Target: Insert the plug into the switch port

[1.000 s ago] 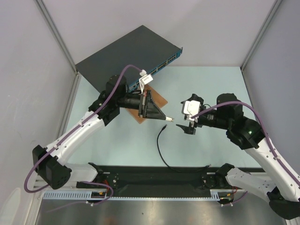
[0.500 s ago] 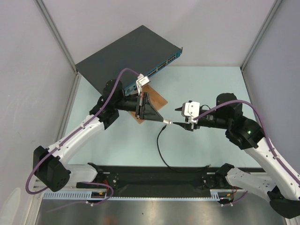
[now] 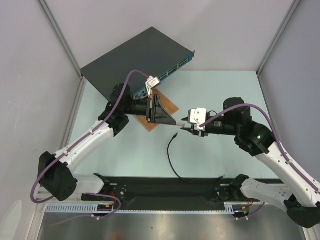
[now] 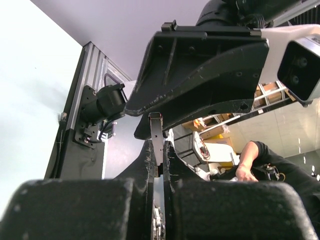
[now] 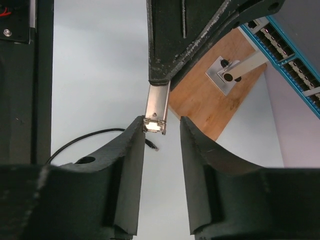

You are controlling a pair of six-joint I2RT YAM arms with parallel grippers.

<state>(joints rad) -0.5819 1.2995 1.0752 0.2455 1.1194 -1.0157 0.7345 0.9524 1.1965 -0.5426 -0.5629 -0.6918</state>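
Observation:
The plug [image 3: 174, 135] is the short grey metal piece in my left gripper, over the pale table; the right wrist view shows the plug's end between my fingertips. The switch port row runs along the teal strip [image 3: 170, 71] of the dark flat box [image 3: 135, 55], also seen as a teal strip [image 5: 285, 50] at upper right. My left gripper [image 3: 175, 123] [image 4: 158, 150] is shut on the plug. My right gripper [image 3: 184, 125] [image 5: 161, 125] stands open around that piece's free end [image 5: 157, 107], its left finger touching it.
A brown wooden board [image 3: 167, 106] [image 5: 220, 107] lies in front of the box, with a small metal bracket [image 5: 227, 75] on it. Both grippers meet in mid-air over the table's middle. A black rail [image 3: 165, 187] runs along the near edge.
My right gripper has moved left to the left gripper's tip and narrowed its jaws around the metal piece's end. The plug stays in my left gripper.

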